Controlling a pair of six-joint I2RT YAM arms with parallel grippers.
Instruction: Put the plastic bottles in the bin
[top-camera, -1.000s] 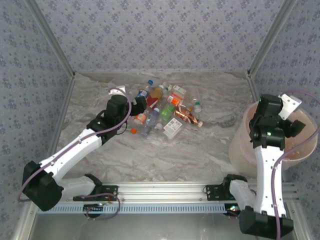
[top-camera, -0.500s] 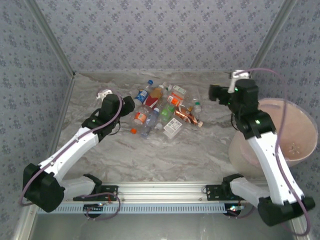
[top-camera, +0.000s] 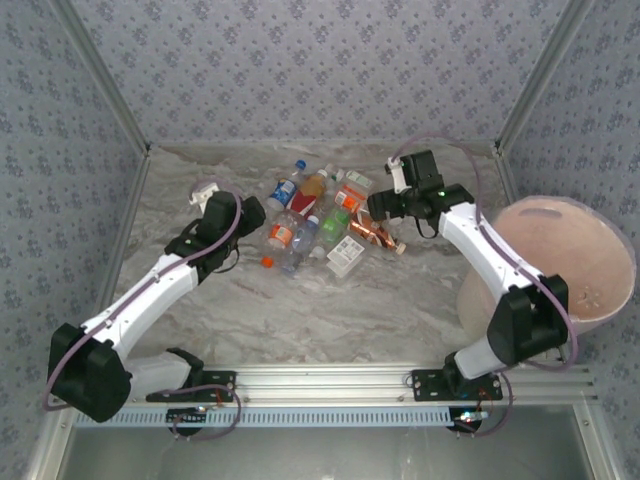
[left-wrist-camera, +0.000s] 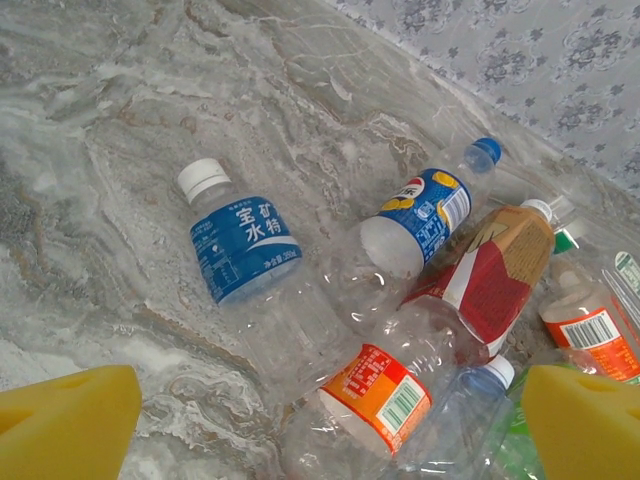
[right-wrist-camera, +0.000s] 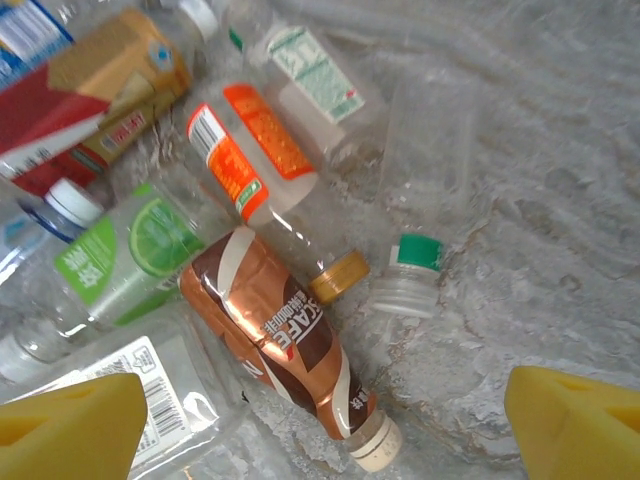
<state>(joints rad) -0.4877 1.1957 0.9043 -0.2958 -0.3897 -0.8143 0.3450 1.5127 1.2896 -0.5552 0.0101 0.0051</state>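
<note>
Hovering over a heap of small, mostly clear plastic bottles (top-camera: 318, 222) on the grey marbled tabletop (top-camera: 330, 300), both grippers spread wide and gripping nothing.

Reaching in from the left with the left gripper (top-camera: 251, 211), its yellow pads (left-wrist-camera: 65, 425) parted to the picture's edges above a blue-labelled white-capped bottle (left-wrist-camera: 240, 245), a blue-capped bottle with a blue and yellow label (left-wrist-camera: 420, 215), a red and tan bottle (left-wrist-camera: 495, 270) and an orange-labelled bottle (left-wrist-camera: 378, 385), all lying on their sides. Reaching in from the right with the right gripper (top-camera: 378, 205), likewise fully parted and empty, over a copper-brown bottle (right-wrist-camera: 280, 335), a gold-capped orange-labelled bottle (right-wrist-camera: 250, 160), a lime-green-labelled bottle (right-wrist-camera: 125, 255) and a clear green-banded bottle (right-wrist-camera: 408, 265). Standing at the tabletop's right edge, well apart from the heap: the large round pale pink-beige bin (top-camera: 480, 290).
</note>
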